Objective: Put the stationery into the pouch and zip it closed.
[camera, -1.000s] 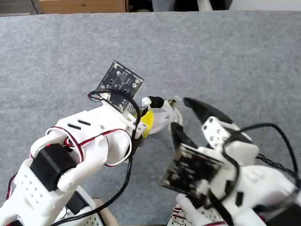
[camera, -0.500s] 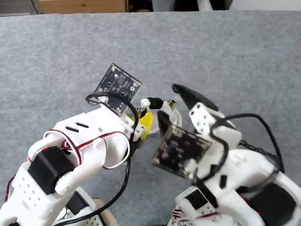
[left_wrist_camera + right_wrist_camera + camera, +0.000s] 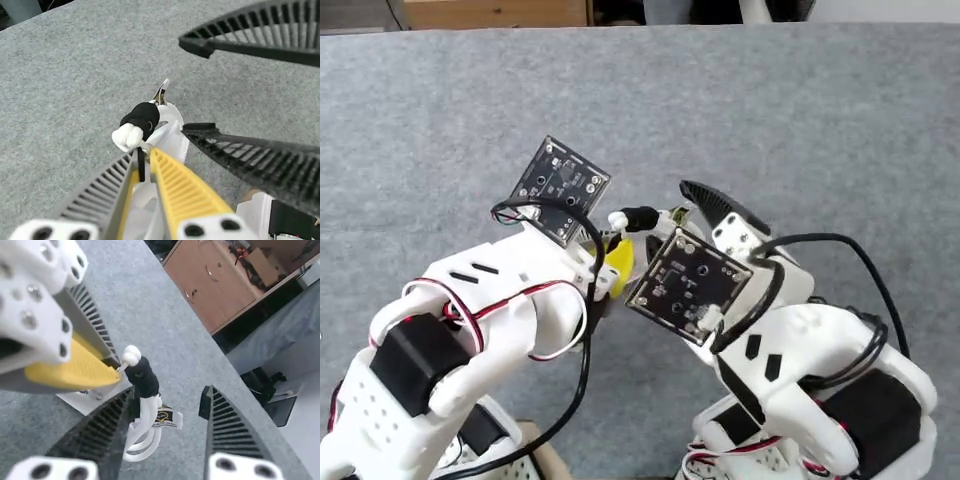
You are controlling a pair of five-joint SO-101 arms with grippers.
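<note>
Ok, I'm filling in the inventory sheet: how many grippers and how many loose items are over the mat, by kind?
Grippers: 2, the left gripper and the right gripper
Pouches: 1, the clear and white pouch
Total: 3

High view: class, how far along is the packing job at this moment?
Done: nothing I can confirm as finished. In hand: the left gripper is shut on the end of the clear and white pouch, and the right gripper stands open with one finger beside it. Left: getting the stationery into the pouch, then zipping it closed.
</note>
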